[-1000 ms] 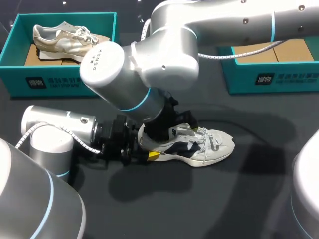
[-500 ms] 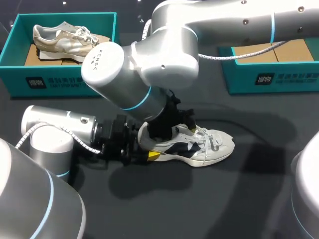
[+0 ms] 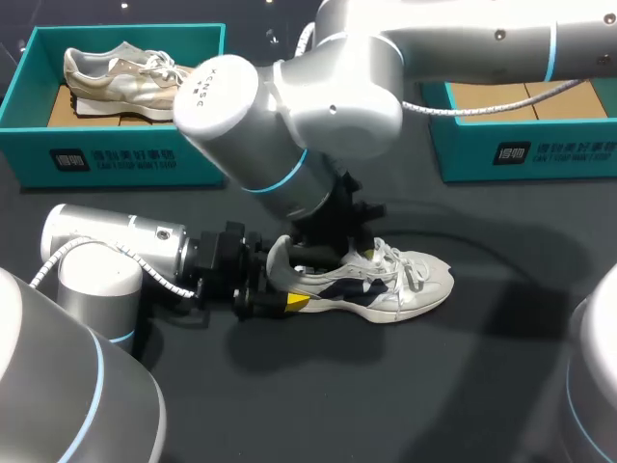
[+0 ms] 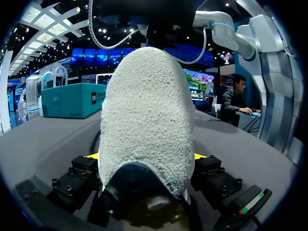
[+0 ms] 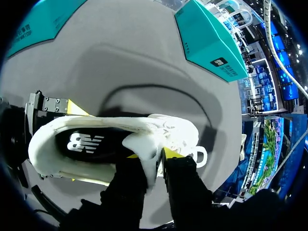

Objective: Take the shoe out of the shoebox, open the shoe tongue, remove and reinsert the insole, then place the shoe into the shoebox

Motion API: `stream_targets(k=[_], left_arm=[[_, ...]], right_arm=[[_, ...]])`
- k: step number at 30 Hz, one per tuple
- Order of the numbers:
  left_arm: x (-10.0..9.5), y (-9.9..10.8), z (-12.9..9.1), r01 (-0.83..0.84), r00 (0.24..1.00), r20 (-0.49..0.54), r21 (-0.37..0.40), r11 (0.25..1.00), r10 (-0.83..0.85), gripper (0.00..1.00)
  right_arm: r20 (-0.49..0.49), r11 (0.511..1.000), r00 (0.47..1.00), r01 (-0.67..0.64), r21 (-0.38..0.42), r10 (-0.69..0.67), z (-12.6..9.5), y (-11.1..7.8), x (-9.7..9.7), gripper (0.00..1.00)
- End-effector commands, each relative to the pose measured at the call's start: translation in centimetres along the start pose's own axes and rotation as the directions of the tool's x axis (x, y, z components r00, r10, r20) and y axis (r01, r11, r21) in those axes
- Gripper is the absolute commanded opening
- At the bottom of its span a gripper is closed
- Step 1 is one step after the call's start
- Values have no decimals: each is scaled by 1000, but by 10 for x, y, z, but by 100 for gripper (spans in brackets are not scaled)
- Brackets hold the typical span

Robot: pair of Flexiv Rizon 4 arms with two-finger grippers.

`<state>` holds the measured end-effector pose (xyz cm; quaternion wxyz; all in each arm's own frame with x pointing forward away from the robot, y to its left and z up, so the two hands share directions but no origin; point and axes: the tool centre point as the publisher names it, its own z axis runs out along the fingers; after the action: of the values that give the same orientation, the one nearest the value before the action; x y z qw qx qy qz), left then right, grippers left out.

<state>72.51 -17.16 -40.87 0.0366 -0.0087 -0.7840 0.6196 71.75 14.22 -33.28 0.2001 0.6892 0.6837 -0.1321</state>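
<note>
White shoe (image 3: 386, 280) lies on dark table (image 3: 434, 386), in middle, out of box, toe toward right side. Left gripper (image 4: 147, 159) squeezes heel (image 4: 144, 110) from both sides (yellow tips peek out each side). Right gripper (image 5: 150, 156) reaches down from above, fingers pinched on tongue (image 5: 140, 144). Teal shoebox (image 3: 521, 149) sits at back right, well apart. Other teal box (image 3: 116, 154), back left, holds tan shoe (image 3: 130, 77).

A dark grey table (image 3: 463, 386) carries a teal shoebox (image 3: 116, 159) at its far left, a second teal shoebox (image 3: 521, 149) far right, and near the middle a white shoe (image 3: 386, 285), seemingly upright on its sole, heel partly hidden.
</note>
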Motion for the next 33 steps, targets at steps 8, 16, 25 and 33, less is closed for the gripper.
stream_targets(k=[8,16,25,33], left_arm=[[1,0,0,0,1000,3,1,1000,0,0],[1,0,0,0,1000,3,1,1000,0,0],[1,0,0,0,1000,3,1,1000,0,0],[1,0,0,0,1000,3,1,1000,0,0]], right_arm=[[-279,991,960,2,131,34,4,14,-43,0],[-279,991,960,2,131,34,4,14,-43,0],[-304,993,952,12,118,25,6,11,-54,0],[-312,995,950,58,82,-29,15,10,-72,0]])
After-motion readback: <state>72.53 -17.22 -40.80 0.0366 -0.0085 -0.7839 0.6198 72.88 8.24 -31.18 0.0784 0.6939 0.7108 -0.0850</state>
